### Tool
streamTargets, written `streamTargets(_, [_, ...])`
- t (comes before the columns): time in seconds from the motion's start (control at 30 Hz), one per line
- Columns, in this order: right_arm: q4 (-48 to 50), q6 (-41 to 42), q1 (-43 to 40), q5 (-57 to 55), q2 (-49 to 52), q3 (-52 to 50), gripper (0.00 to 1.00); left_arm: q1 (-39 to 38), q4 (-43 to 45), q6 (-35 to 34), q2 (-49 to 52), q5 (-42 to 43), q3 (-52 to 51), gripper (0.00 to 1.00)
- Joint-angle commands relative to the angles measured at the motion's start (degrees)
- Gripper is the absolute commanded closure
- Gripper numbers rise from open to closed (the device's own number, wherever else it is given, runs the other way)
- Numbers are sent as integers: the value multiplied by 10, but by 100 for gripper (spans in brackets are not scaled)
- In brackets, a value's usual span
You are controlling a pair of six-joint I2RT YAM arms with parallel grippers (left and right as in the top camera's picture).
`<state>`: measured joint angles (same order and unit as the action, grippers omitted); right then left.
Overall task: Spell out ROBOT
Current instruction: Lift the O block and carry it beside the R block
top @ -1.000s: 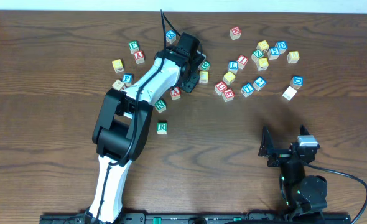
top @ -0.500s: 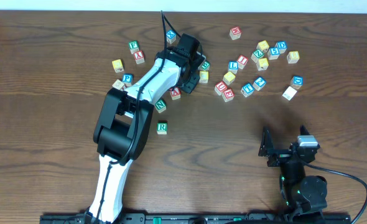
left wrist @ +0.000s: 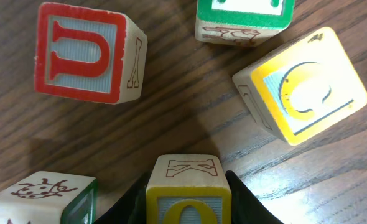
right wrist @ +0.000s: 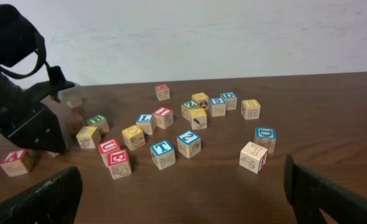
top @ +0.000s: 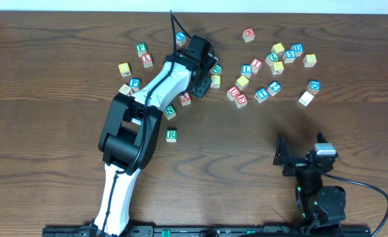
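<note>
At the far left of the counter a few loose cubes lay near one another, among them a green F cube and a blue P cube. The left arm stretched up and across from the near edge. Close beside it lay the green N cube and the red A cube. The green R cube sat alone nearer the front, apart from every other cube. At the arm's tip, the left end effector stood narrow, its two dark fingers pressed against opposite sides of the yellow O cube, which rested on the wood. Just beyond it, seen from the wrist, were a red U cube, the lower part of a green cube, and to the right a second yellow cube, tilted, whose rounded letter I could not read for certain. Further right lay the main scatter, and in it the blue T cube stood just beside a blue 2 cube. At the front right, well away from all the cubes, the right end effector was spread wide and held nothing.
</note>
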<state>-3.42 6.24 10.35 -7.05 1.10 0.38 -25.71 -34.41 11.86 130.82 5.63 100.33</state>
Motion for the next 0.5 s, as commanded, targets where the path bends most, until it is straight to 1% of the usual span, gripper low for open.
streamTargets(0.0, [-2,-7,-3,1,0,-1,1,3,0,1,-33,-8,12,81])
streamTargets(0.03, [-2,-7,-3,1,0,-1,1,3,0,1,-38,-8,12,85])
streamTargets(0.07, [-2,-7,-3,1,0,-1,1,3,0,1,-45,-8,12,85])
streamTargets(0.33, [-2,-7,-3,1,0,-1,1,3,-21,1,-132,-8,12,85])
streamTargets(0.47, [-2,-7,-3,1,0,-1,1,3,-71,-15,-203,-8,12,86])
